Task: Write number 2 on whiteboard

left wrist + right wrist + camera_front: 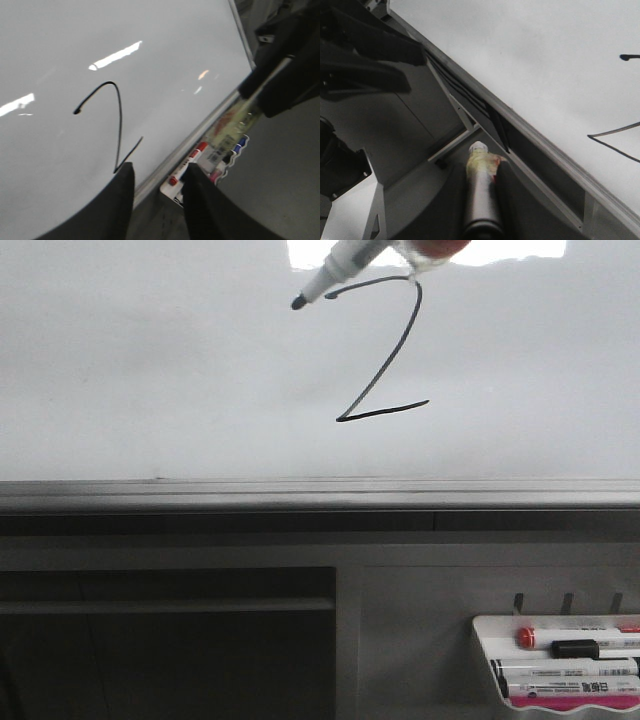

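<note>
The whiteboard (pixel 150 370) fills the upper front view, with its grey rail (pixel 300 495) along the lower edge. A black number 2 (pixel 397 352) is drawn on it, with a curved top, a long diagonal and a short base stroke. It also shows in the left wrist view (pixel 120 125), and part of it in the right wrist view (pixel 615 132). My right gripper (pixel 477 167) is shut on a marker (pixel 481 200). The marker's black tip (pixel 298 302) hangs just left of the digit's top. My left gripper (pixel 160 170) is open and empty, out of the front view.
A small white tray (pixel 490 640) holding several markers hangs below the rail at the right; it also shows in the left wrist view (pixel 230 165). A dark recessed panel (pixel 170 640) lies under the rail at the left. The right arm (pixel 285 65) is in front of the board.
</note>
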`<state>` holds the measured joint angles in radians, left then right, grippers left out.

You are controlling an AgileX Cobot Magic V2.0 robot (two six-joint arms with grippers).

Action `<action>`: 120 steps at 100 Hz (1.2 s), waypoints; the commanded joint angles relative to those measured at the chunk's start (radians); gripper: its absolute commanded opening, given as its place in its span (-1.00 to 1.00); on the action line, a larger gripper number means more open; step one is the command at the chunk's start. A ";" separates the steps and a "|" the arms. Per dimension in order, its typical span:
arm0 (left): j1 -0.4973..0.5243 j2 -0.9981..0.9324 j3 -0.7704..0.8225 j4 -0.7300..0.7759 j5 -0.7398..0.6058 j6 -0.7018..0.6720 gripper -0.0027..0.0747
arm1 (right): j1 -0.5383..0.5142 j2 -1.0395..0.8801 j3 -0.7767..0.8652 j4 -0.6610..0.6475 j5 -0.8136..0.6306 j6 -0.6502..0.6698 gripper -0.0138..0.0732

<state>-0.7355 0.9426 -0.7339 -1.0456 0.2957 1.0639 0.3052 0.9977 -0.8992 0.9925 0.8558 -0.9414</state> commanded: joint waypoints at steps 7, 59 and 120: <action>-0.082 0.066 -0.056 -0.027 -0.027 0.028 0.02 | -0.005 0.038 -0.077 0.038 0.066 -0.004 -0.80; -0.147 0.199 -0.102 -0.027 -0.035 0.088 -0.08 | -0.005 0.066 -0.097 0.031 0.136 -0.004 -0.80; -0.147 0.199 -0.102 -0.028 -0.080 0.099 -0.98 | -0.005 0.068 -0.097 0.038 0.143 -0.007 0.05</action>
<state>-0.8829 1.1584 -0.8010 -1.0310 0.3132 1.1886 0.3052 1.0793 -0.9636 0.9831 0.9970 -0.9414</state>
